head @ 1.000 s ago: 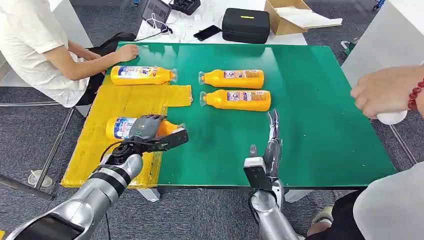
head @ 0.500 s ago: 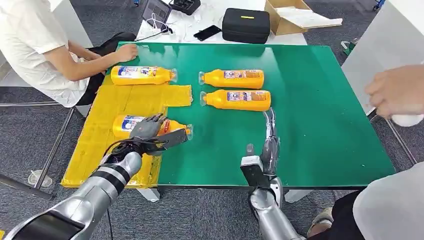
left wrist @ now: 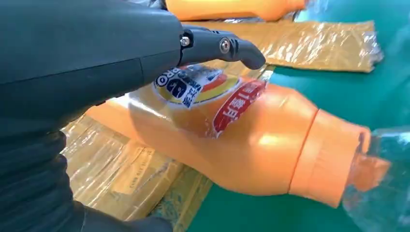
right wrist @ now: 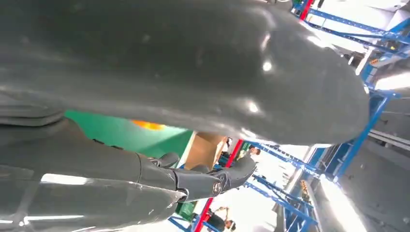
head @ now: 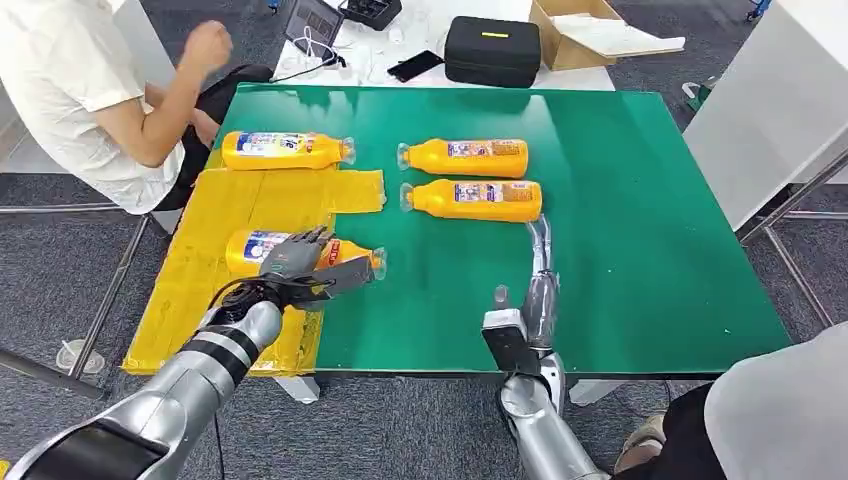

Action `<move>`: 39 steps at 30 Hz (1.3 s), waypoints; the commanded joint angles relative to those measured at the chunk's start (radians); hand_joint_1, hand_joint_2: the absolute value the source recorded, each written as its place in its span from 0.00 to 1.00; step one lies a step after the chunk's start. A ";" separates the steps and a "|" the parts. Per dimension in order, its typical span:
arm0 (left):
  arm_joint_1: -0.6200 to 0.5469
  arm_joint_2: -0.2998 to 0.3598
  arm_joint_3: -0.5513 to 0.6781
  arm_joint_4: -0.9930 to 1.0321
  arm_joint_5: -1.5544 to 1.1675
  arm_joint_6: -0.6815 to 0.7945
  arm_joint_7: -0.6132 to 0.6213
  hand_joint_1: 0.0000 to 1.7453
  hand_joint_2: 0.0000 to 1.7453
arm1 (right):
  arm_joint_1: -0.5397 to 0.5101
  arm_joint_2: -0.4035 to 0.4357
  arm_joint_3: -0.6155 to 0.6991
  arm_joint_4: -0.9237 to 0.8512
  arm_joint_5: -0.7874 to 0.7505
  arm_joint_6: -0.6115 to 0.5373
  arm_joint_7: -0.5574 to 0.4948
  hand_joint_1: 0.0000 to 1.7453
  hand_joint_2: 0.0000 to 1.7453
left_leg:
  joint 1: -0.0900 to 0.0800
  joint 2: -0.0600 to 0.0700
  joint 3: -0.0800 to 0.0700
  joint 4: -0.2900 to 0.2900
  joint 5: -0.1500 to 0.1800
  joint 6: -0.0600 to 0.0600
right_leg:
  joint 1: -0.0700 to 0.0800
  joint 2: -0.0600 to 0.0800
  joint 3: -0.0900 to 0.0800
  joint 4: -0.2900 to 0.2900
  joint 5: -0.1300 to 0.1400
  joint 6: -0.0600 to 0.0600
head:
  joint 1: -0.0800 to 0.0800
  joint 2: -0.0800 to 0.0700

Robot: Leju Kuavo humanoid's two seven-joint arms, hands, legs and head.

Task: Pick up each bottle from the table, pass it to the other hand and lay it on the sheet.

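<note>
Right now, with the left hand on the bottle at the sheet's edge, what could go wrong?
1. The near bottle lies with its neck past the yellow sheet onto the green table; it may roll further off the sheet when the left hand lets go.
2. The right hand is held well above the table; if it comes down, its fingertips may nudge the nearer table bottle away.

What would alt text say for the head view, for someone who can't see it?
The robot's left hand rests on an orange bottle lying at the edge of a yellow sheet on a green table. Its right hand is held up in front of two more bottles.
</note>
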 commanded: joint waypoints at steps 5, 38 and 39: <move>0.390 -0.035 0.029 -0.590 0.250 0.371 -0.195 0.00 1.00 | 0.069 0.001 -0.089 -0.051 0.072 -0.002 0.000 0.00 0.00 | -0.002 -0.001 0.009 -0.002 -0.004 0.002 | -0.001 -0.002 0.009 -0.002 -0.005 -0.001 | 0.000 0.000; 0.574 -0.039 -0.029 -0.866 0.683 0.404 -0.194 0.00 1.00 | -0.216 -0.235 -0.106 0.444 0.700 0.077 0.373 0.00 1.00 | -0.003 -0.003 0.001 0.000 -0.002 0.005 | -0.003 -0.003 0.003 -0.002 -0.003 0.003 | 0.000 0.000; 0.561 -0.040 -0.032 -0.842 0.657 0.429 -0.193 0.00 1.00 | -0.226 -0.232 -0.083 0.453 0.728 0.109 0.403 0.00 1.00 | -0.003 -0.002 0.003 0.000 -0.002 0.006 | -0.004 -0.004 0.005 -0.001 -0.003 0.003 | 0.000 0.000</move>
